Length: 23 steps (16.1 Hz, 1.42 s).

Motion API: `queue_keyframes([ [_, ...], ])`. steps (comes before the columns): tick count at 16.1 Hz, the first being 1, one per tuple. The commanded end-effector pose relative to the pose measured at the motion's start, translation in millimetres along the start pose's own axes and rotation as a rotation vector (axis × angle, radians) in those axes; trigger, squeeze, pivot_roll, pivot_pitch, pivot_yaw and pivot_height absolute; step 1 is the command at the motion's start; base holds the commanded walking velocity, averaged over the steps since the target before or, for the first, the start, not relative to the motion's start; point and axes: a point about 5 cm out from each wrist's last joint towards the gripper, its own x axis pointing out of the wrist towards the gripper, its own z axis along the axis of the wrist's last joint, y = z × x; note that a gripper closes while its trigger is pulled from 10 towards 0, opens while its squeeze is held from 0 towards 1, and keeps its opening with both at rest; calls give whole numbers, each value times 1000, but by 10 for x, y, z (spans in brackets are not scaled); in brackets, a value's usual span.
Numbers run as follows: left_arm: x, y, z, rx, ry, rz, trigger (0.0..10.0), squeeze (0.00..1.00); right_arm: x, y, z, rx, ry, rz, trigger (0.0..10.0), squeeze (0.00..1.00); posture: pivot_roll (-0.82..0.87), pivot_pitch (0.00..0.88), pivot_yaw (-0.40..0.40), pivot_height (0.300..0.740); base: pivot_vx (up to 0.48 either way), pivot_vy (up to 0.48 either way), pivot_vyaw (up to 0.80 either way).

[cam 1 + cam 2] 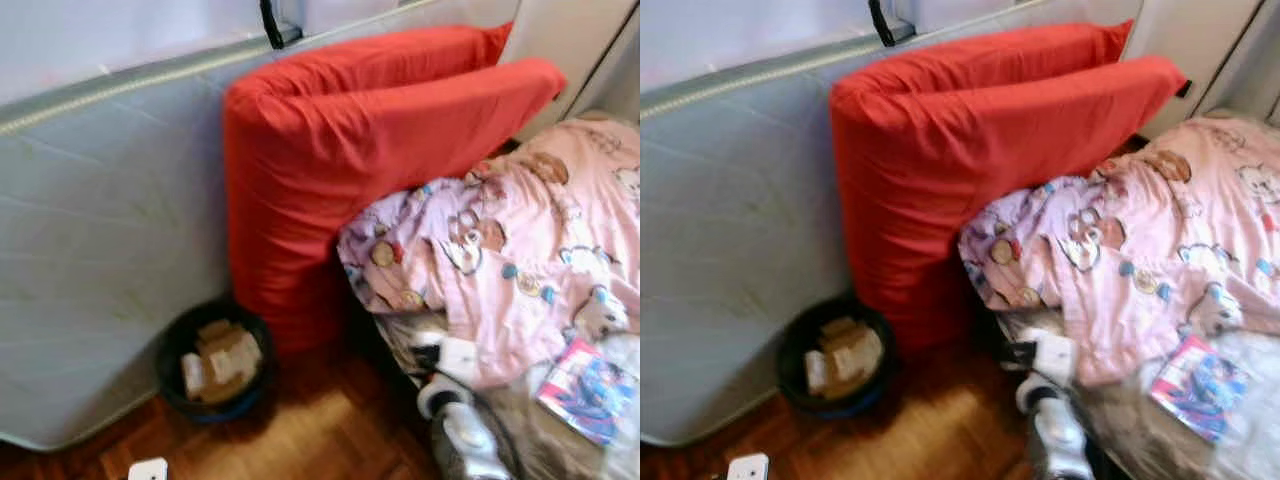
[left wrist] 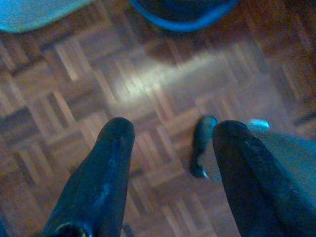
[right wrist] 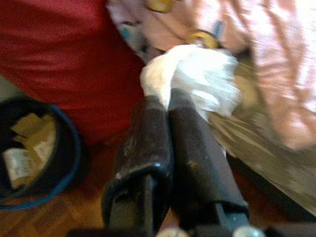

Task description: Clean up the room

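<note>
My right gripper (image 3: 165, 101) is shut on a crumpled white paper wad (image 3: 195, 74), held in the air at the edge of the bed beside the pink blanket. From the head, the wad (image 1: 460, 358) cannot be made out past my silver right arm (image 1: 465, 440). A black waste bin with a blue rim (image 1: 170, 385) stands on the floor to the left, against the red cushion, with paper scraps inside. The bin (image 3: 61, 148) lies below and to one side of the right gripper. My left gripper (image 2: 173, 133) hangs open over the parquet floor, holding nothing.
A big folded red cushion (image 1: 340, 150) leans on a grey mattress (image 1: 100, 240) stood against the wall. A pink cartoon-print blanket (image 1: 540, 240) and a colourful booklet (image 1: 588, 390) lie on the bed. On the parquet lies a small dark item (image 2: 201, 148).
</note>
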Motion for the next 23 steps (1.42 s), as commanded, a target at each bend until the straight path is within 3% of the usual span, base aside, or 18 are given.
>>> queue_keyframes([
  [1,-28,-29,-118,4,43,-2,10000,0,-24,-122,-17,-10,10,-31,10000,0,82,92,2,740,0,319,0],
  [7,-32,-39,-146,-6,59,2,10000,0,-15,-150,8,-23,9,-28,10000,0,76,93,-15,740,0,319,0],
  [13,-52,86,-141,-49,46,27,10000,0,27,-225,120,-57,-2,-18,10000,0,70,103,-64,740,0,318,0],
  [15,-49,65,-142,-55,46,24,10000,0,37,-218,138,-63,-5,-13,10000,0,69,109,-66,740,0,321,0],
  [20,11,-160,-65,-43,39,3,10000,0,16,-192,80,-63,8,-5,10000,0,74,122,-57,740,0,318,0],
  [23,31,-197,-12,-32,27,-2,10000,0,14,-194,77,-60,9,-9,10000,0,72,123,-54,740,0,214,0],
])
